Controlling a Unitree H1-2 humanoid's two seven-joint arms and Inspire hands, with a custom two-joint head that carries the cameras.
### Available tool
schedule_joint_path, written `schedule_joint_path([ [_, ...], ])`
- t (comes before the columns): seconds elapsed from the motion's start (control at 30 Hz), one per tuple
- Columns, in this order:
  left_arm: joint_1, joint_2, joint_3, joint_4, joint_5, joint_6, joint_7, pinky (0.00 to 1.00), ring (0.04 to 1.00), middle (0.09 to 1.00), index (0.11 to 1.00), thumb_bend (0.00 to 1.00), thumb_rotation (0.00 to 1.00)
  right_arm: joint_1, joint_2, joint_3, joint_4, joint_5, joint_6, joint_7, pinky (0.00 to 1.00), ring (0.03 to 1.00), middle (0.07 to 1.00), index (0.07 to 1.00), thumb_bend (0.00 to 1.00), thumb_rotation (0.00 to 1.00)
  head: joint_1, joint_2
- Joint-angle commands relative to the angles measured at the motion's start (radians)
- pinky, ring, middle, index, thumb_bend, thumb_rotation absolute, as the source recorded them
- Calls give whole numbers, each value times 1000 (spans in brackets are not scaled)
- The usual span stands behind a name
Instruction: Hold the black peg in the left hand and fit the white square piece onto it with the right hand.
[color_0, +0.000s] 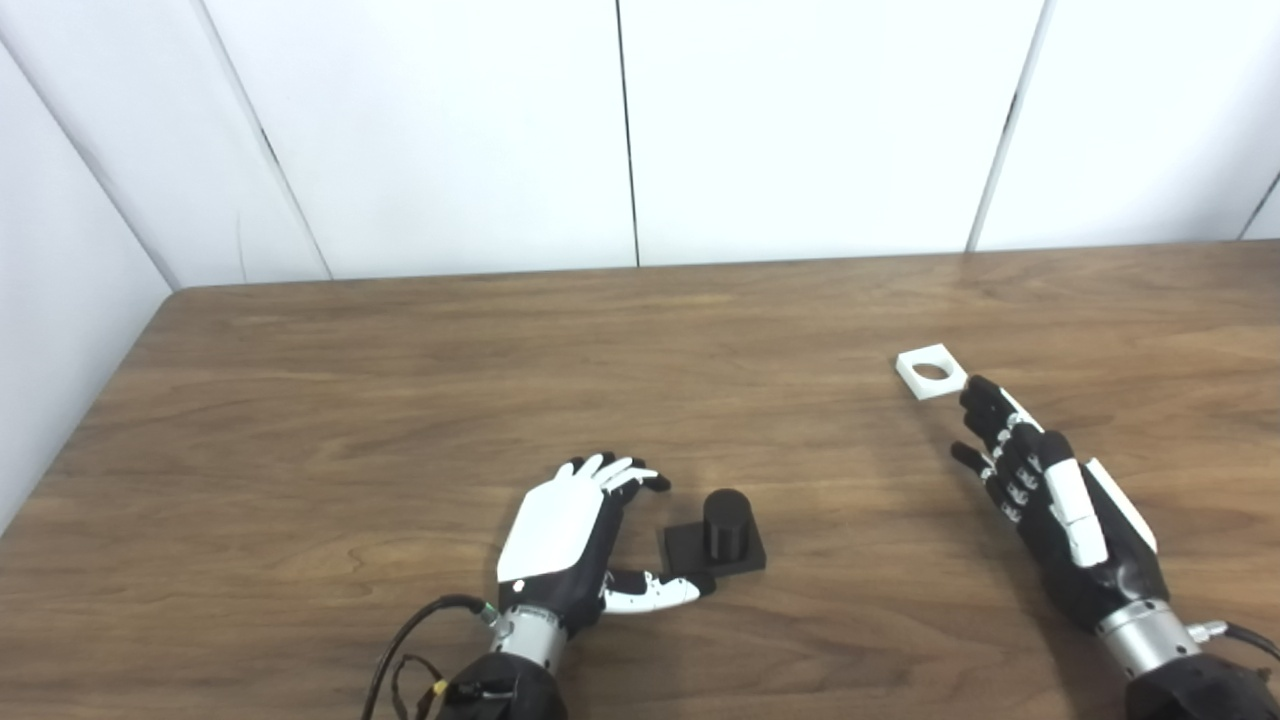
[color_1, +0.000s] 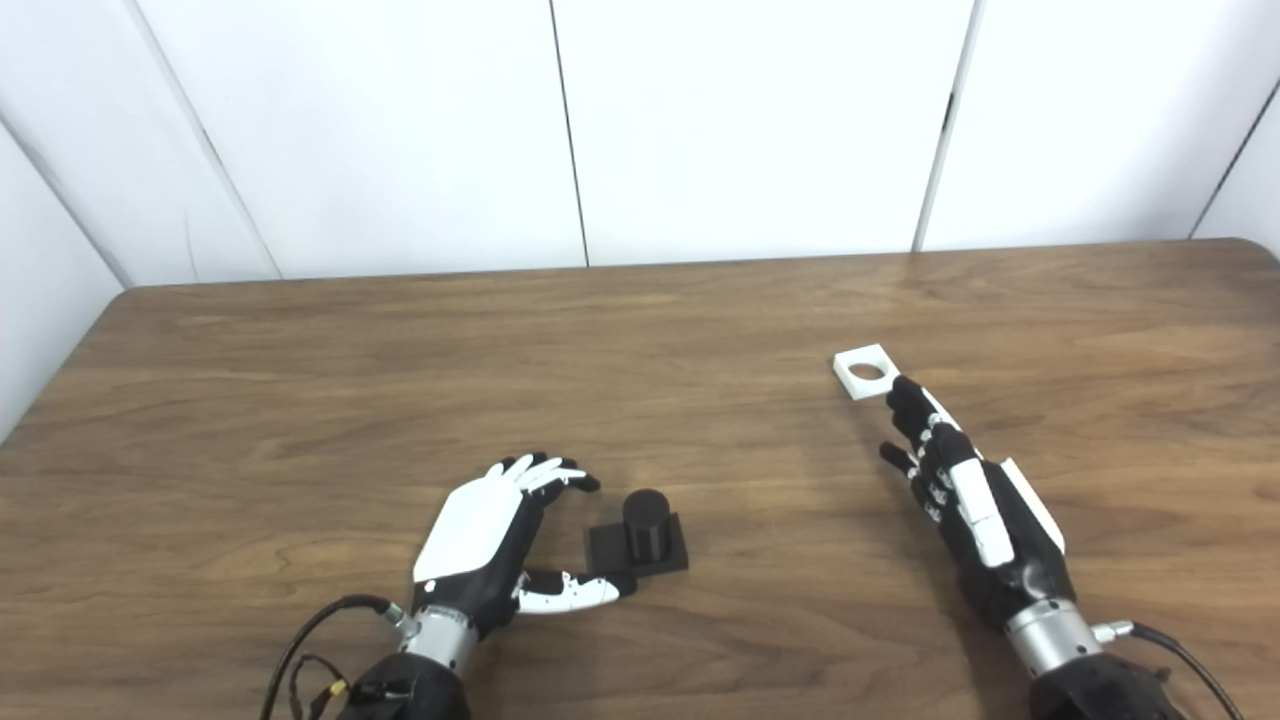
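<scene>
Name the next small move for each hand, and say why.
Probably close the left hand on the black peg: it is open, fingers curled beside the peg, thumb by its base, not gripping. The right hand is open, fingers well above the height of the white square piece, which lies flat; it should reach down to it.

Counted on one table (color_0: 400, 400): one peg (color_0: 724, 520) on its square base, one white square (color_0: 931, 371) with a round hole, two hands, namely a left hand (color_0: 575, 530) and a right hand (color_0: 1050, 490), both with fingers apart and holding nothing.
</scene>
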Motion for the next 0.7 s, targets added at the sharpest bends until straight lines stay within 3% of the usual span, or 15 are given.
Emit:
schedule_joint_path([
  [0.0,-18,9,-7,21,17,-7,15,978,951,888,751,830,415,-20,-6,-1,-42,0,-14,-4,951,1000,971,957,745,921,1,0],
  [0.23,-12,7,-9,25,6,-12,23,980,955,888,710,808,398,-20,-5,-6,-39,11,-14,-3,956,1000,972,959,759,907,2,3],
  [0.3,-9,6,-7,19,2,-10,21,985,961,886,661,789,389,-20,-4,-6,-38,14,-16,-2,955,1000,974,963,747,904,2,3],
  [0.43,-4,5,-4,14,-8,-11,27,992,968,886,623,761,342,-20,-7,-5,-39,13,-15,1,963,1000,978,972,743,917,1,10],
  [0.5,-3,6,-2,13,-17,-18,34,985,963,876,582,735,251,-21,-7,-6,-42,11,-11,-2,957,1000,977,972,750,925,1,12],
  [0.57,-1,6,1,11,-30,-21,34,989,965,877,574,731,229,-22,-6,-8,-44,15,-6,-4,958,1000,977,973,748,926,0,13],
  [0.6,0,6,2,10,-37,-22,34,997,975,880,518,586,123,-22,-5,-9,-45,18,-4,-5,966,1000,978,972,745,921,0,13],
  [0.67,3,5,3,9,-49,-23,35,1000,978,881,497,531,81,-24,-3,-14,-50,30,6,-7,972,1000,978,967,750,914,1,17],
])
